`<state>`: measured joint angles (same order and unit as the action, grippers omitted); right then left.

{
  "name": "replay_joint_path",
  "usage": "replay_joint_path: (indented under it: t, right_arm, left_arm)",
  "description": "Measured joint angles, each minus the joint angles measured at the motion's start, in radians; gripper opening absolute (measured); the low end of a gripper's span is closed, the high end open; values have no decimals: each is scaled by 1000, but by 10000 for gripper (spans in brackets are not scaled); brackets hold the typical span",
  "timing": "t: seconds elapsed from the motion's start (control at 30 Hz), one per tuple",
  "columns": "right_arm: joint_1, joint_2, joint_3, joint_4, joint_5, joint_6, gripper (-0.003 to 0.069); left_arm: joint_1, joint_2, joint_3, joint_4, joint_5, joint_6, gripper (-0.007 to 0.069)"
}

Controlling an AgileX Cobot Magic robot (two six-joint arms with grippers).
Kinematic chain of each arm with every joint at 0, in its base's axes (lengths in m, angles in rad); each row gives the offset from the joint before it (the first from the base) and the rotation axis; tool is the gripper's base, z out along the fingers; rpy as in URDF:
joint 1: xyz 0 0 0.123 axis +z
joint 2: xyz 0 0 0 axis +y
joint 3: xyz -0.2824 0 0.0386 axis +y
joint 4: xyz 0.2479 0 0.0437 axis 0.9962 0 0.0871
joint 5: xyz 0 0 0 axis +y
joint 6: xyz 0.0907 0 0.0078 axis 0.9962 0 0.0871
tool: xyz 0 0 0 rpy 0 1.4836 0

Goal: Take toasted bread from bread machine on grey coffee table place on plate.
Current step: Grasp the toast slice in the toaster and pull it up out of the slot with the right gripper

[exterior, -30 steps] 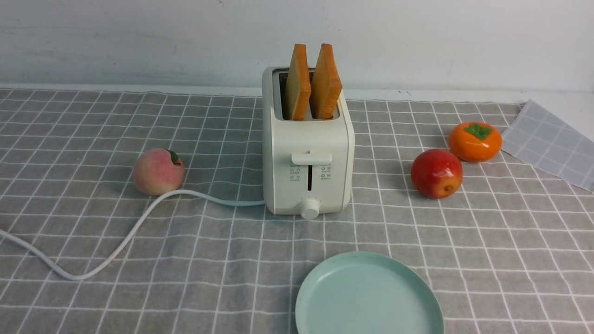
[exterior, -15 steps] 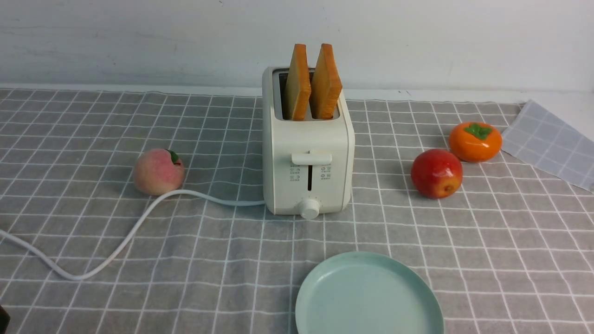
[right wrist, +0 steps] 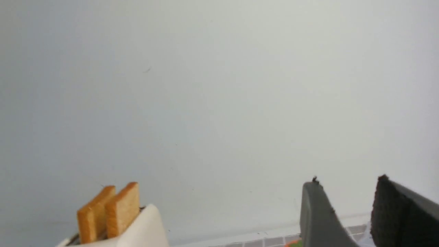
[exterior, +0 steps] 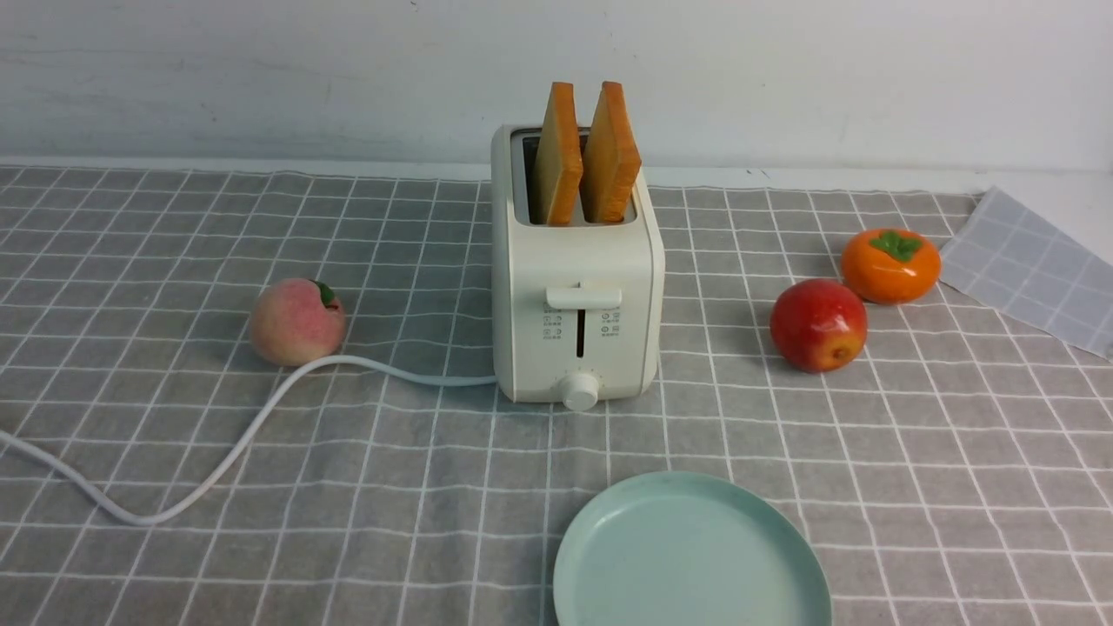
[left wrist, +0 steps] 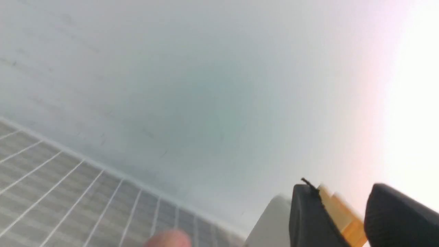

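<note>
Front view, toasted bread: the toasted bread [exterior: 556, 156] is two slices standing on edge, one in each slot of the bread machine [exterior: 574, 296]; their upper parts rise above its top
Front view, bread machine: cream-white, upright on the grey coffee table [exterior: 913, 452]; lever [exterior: 583, 296] and knob [exterior: 579, 391] face the camera
Front view, writing: small icons with tiny print flank the lever slot; too small to read
Front view, plate: the plate [exterior: 609, 556] is mint-green, bare, near the table's front edge, apart from the bread machine
Front view, others: peach [exterior: 296, 322] to the left, touching the white cord [exterior: 235, 443]; apple [exterior: 817, 324] and persimmon [exterior: 890, 265] to the right
Left wrist view, left gripper: the left gripper [left wrist: 343, 192] has dark fingers [left wrist: 308, 219] parted with a clear gap, holding nothing; picture blurred; the toast shows far off through the gap
Right wrist view, right gripper: the right gripper [right wrist: 348, 183] has its fingers parted likewise, holding nothing; the toast stands in the bread machine well off to one side
</note>
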<state>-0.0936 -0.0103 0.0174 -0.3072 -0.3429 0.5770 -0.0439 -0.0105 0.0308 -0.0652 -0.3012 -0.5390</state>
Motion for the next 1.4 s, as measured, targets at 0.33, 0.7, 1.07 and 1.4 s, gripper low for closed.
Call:
replay_joint_path:
  t: [0.33, 0.7, 1.07, 1.4]
  right_arm:
    - [0, 203, -556, 5, 302, 211, 240]
    - [0, 688, -983, 8, 969, -4, 240]
    - [243, 994, -853, 525, 1090, -431, 240]
    - [448, 1399, -1161, 991, 1098, -935, 282]
  left_arm:
    - [0, 119, -449, -7, 147, -47, 239]
    - [0, 577, -878, 44, 886, -44, 239]
    - [0, 580, -659, 88, 788, -24, 239]
    - [-1, 581, -608, -181, 868, 28, 239]
